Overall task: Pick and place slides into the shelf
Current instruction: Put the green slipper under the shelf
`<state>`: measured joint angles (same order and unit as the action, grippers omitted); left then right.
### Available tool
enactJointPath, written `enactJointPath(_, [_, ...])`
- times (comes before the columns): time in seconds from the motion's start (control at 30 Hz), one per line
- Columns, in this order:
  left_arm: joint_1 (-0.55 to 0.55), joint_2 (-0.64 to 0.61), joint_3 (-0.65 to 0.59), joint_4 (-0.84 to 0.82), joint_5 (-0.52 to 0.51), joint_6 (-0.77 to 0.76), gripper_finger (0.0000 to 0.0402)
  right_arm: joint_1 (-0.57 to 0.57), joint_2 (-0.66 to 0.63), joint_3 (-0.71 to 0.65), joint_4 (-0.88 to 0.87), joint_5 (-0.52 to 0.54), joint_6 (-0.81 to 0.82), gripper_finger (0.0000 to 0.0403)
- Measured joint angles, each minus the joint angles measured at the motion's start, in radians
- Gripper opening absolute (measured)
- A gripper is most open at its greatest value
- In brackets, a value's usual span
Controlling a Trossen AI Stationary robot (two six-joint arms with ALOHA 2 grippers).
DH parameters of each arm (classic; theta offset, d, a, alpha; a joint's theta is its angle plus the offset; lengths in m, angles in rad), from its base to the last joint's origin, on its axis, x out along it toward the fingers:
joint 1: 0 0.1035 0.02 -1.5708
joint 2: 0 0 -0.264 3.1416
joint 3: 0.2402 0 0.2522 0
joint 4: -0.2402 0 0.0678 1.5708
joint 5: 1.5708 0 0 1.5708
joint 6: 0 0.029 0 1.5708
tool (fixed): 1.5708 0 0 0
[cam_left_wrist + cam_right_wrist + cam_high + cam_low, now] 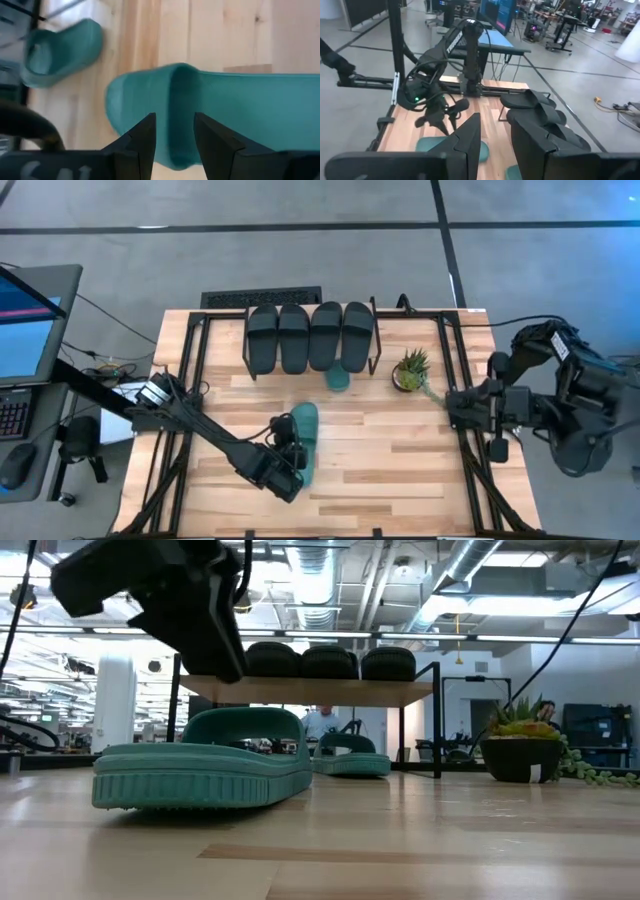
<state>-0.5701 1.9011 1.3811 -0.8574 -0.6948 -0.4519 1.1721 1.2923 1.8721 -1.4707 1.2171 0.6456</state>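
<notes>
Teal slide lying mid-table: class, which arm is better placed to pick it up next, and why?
Left. The left pincer hovers right over the near teal slide, its fingers open just above the strap in the left wrist view. The right pincer waits at the table's right edge, beyond the plant.

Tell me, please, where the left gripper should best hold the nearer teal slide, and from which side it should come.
Grip the wide strap of the nearer teal slide, coming from above. It lies sole-down and the strap arches up, so one finger can probably slip under it. The left gripper hangs open just over it.
</notes>
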Motion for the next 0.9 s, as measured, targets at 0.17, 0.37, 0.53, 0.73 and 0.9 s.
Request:
enactJointPath(0.17, [0.005,0.000,-0.019,0.020,-0.016,-0.048,0.0122,0.016,0.001,0.000,-0.021,-0.008,0.002,0.0097])
enactJointPath(0.37, [0.032,0.033,-0.035,0.032,0.046,-0.116,0.0110,0.129,-0.028,0.000,-0.014,-0.009,0.003,0.0097])
enactJointPath(0.53, [0.036,0.063,-0.029,0.040,0.043,-0.134,0.0089,0.233,-0.035,0.000,-0.014,0.038,0.016,0.0097])
enactJointPath(0.73, [0.043,0.066,0.003,0.009,-0.015,-0.133,0.0080,0.293,-0.037,0.000,-0.013,0.094,0.019,0.0098])
enactJointPath(0.9, [0.057,0.066,0.012,-0.013,-0.017,-0.070,0.0080,0.289,-0.038,0.000,-0.014,0.097,0.028,0.0097])
